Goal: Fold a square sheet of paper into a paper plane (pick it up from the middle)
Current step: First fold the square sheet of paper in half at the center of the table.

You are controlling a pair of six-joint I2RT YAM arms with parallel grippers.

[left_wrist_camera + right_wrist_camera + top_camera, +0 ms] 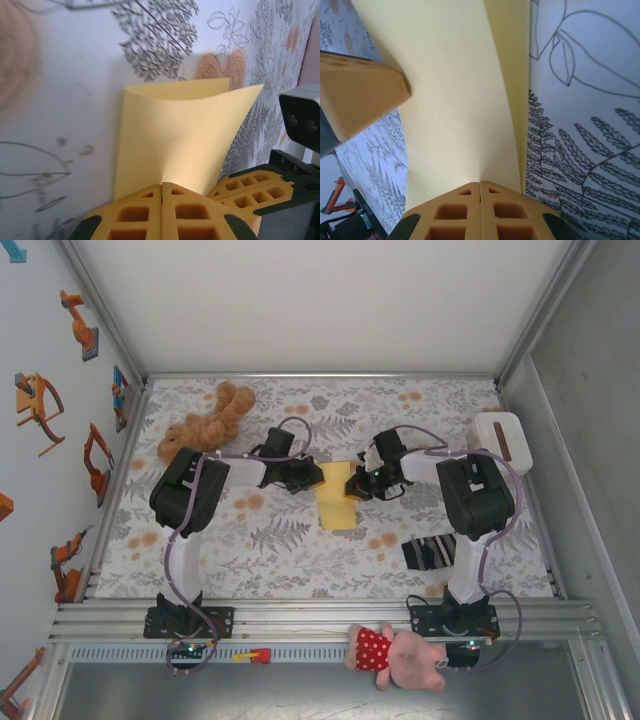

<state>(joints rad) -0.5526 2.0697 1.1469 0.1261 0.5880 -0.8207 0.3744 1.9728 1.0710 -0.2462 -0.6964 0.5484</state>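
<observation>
The sheet of paper [337, 502] is found near the middle of the flower-printed bench [300, 560], between the two claws and caught by both. In the overhead view it is seen as a narrow pale-yellow strip, its far end held between the left claw [303, 476] on one side and the right claw [360, 485] on the other, its near end reaching toward the arm bases. Whether that near end rests on the bench cannot be told. In the left wrist view the left claw [161, 186] is seen pressed together on the near edge of the paper [175, 135], which is bent over on itself with a rounded fold along one side and two loose layers fanning out at the far end. A yellow finger [250, 186] of the right claw is noted just beside it, at the same edge. In the right wrist view the right claw [480, 182] is likewise pinched onto the paper [455, 100], which curves away from the fingertips, and a finger [360, 90] of the left claw is seen lying against the sheet. A brown teddy [205, 425], a striped sock [430, 552] and a white box [503, 440] are noted well apart from the paper.
</observation>
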